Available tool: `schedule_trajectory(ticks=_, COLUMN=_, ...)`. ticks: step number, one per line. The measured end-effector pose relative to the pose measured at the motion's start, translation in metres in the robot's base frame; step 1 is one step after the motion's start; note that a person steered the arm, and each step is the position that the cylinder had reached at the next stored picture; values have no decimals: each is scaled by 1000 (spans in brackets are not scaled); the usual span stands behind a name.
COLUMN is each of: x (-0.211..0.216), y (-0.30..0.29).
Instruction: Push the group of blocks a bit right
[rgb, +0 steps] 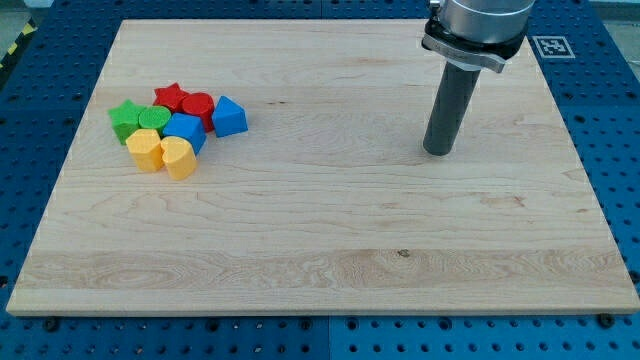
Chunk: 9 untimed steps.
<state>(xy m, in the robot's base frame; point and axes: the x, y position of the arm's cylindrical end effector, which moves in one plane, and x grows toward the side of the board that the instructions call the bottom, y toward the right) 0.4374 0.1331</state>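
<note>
A tight group of blocks lies at the view's left on the wooden board. It holds a red star, a red cylinder, a blue triangular block, a blue block, a green star, a green cylinder, a yellow block and a yellow heart-shaped block. My tip rests on the board far to the right of the group, touching no block.
The board sits on a blue perforated table. A fiducial marker lies off the board at the view's top right. The arm's grey housing hangs above the rod.
</note>
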Motion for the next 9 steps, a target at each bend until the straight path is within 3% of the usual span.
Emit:
schedule_trajectory(ticks=2, x=9, y=-19)
schedule_trajectory(ticks=4, x=96, y=-86)
schedule_trajectory(ticks=5, x=108, y=-128)
schedule_trajectory(ticks=8, x=105, y=-163)
schedule_trajectory(ticks=9, x=105, y=-199)
